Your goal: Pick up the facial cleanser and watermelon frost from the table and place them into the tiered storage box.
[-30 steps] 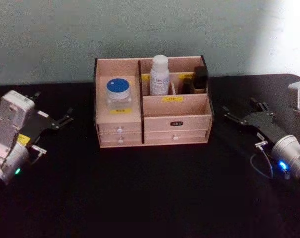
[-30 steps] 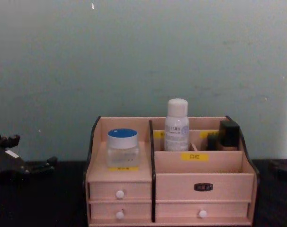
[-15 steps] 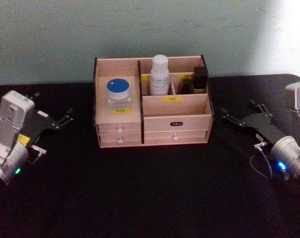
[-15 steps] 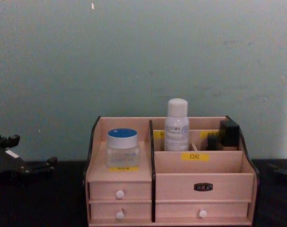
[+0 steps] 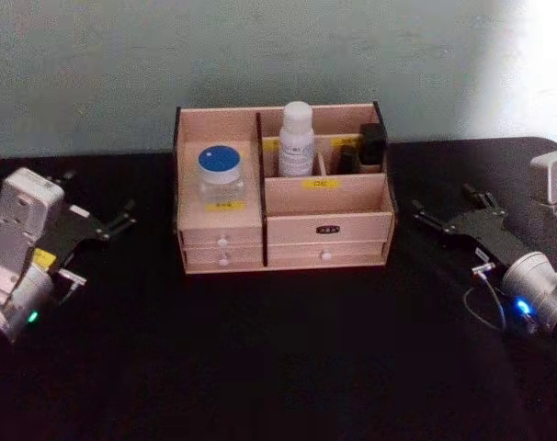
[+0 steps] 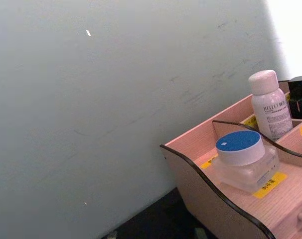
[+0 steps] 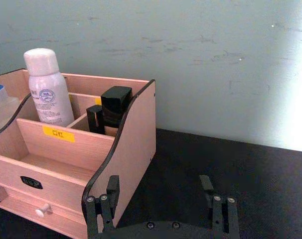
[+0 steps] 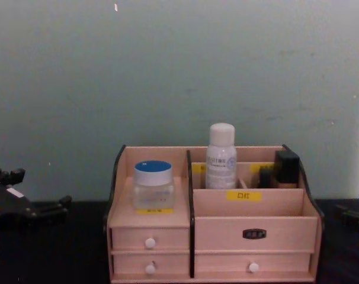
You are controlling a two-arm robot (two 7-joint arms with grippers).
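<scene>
Left gripper (image 5: 102, 223): low over the black table (image 5: 278, 358), well to the left of the tiered storage box (image 5: 283, 225); fingers spread apart, grasping nothing.
Watermelon frost (image 5: 221, 172): upright in the box's left compartment, above the two small left drawers; blue lid up, yellow label on the ledge just in front of it.
Facial cleanser (image 5: 296, 139): upright in the rear compartment right of the centre divider, cap above the box rim.
Dark containers (image 5: 366, 147): in the rear right compartments, beside the cleanser.
Right gripper (image 5: 449, 218): low over the table, well to the right of the box; fingers spread apart, grasping nothing.
</scene>
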